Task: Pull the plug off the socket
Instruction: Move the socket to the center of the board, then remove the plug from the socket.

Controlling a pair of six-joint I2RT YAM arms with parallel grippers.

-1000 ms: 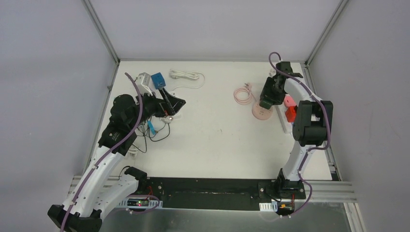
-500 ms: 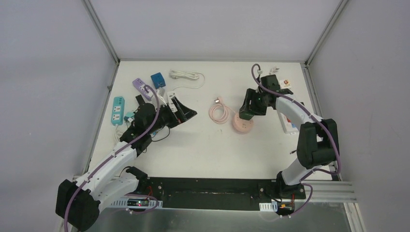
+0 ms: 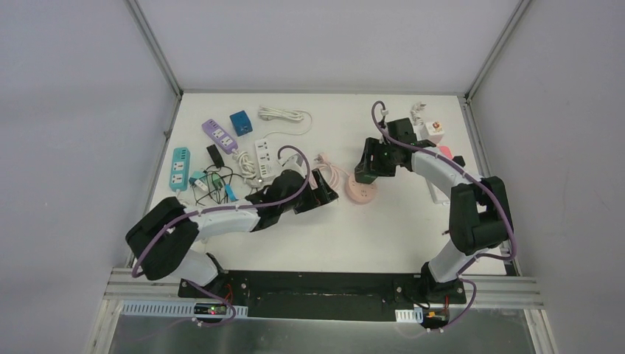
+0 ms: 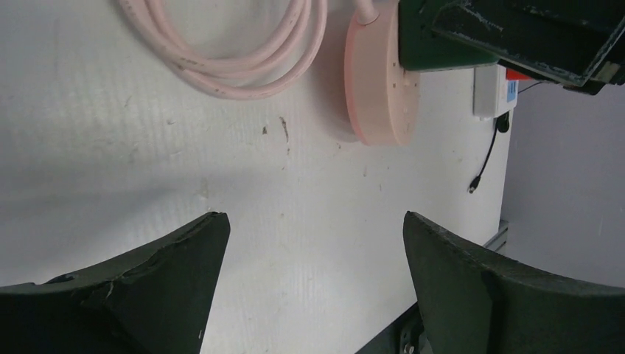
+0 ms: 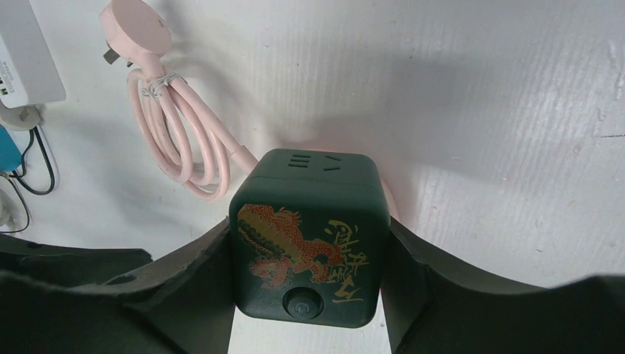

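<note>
- Just to the 3 o'clock side of the table's (image 3: 413, 236) middle, seen from above, the round pink socket (image 3: 360, 193) lies flat on the white surface.
- On it sits the dark green cube plug (image 5: 308, 240). The face turned to the right wrist camera carries a gold and red dragon print and a round button. In the left wrist view the plug's end lies flush against the socket's flat face, with no gap showing.
- The right gripper (image 3: 365, 172) comes onto the socket from 12 o'clock and pinches the cube plug, one finger (image 5: 195, 276) pressed on each of two opposite sides.
- The left gripper (image 4: 313, 221) is at the socket's 9 o'clock, near it but apart. Its fingers are spread wide, with only bare table between them.
- The socket's pink cable (image 3: 329, 171) lies coiled at its 10 o'clock, tied with a band. Its pink wall plug (image 5: 136, 26) lies loose on the table at the coil's far end.
- Toward 10 o'clock on the table lie a teal power strip (image 3: 179, 168), a purple strip (image 3: 220, 135), a blue cube adapter (image 3: 240, 122), a white strip (image 3: 263, 157) and tangled black leads (image 3: 214, 184).
- At the socket's 3 o'clock, partly under the right arm, lies a white block with a red part (image 4: 486, 88).
</note>
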